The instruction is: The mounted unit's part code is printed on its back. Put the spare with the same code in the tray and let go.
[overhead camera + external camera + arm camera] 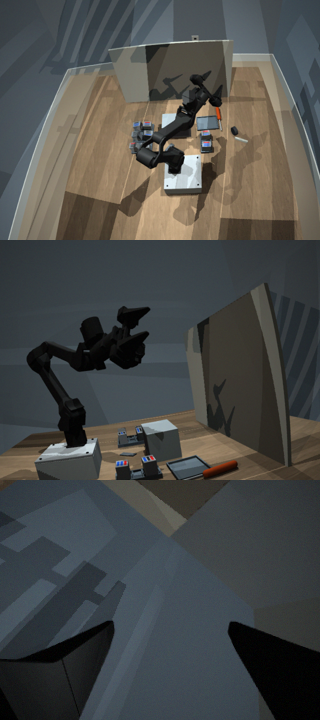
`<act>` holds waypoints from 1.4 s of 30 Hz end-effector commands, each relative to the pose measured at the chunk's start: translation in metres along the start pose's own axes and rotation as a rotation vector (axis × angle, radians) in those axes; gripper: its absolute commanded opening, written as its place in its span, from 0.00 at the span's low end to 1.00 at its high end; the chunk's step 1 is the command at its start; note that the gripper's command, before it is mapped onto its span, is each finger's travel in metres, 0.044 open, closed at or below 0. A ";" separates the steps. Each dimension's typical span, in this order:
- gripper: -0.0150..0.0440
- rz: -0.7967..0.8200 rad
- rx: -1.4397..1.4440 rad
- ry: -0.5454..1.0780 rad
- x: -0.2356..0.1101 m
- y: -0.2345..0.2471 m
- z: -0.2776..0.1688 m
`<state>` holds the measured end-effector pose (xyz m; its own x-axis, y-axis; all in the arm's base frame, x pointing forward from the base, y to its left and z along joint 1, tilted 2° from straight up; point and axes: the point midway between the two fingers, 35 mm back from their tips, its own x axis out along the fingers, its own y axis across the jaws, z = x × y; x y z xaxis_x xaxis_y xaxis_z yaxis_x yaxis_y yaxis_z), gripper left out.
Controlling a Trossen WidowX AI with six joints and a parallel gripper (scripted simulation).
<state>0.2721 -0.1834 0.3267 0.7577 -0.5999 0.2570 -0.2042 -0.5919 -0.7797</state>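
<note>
While the claw (134, 325) hangs high, spread wide and empty | spares (206, 142) sit in counter holders near the tray (207, 122) | risk: mounted unit's code unseen, so wrong spare chosen; upright panel (240, 369) close, collision possible.

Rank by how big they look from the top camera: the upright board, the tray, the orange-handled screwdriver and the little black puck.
1. Upright board, by far.
2. Tray.
3. Orange-handled screwdriver, long but thin.
4. Black puck, smallest.
</note>
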 end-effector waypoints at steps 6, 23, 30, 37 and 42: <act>1.00 0.450 0.597 -0.402 0.039 0.006 0.119; 1.00 1.483 1.060 -0.305 -0.022 0.003 0.247; 1.00 1.846 1.051 0.029 -0.068 -0.005 0.267; 1.00 1.945 1.018 0.193 -0.085 -0.009 0.270; 1.00 1.945 1.018 0.193 -0.085 -0.009 0.270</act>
<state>0.3850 0.0074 0.1609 0.1024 -0.0078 -0.9947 -0.1486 0.9886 -0.0231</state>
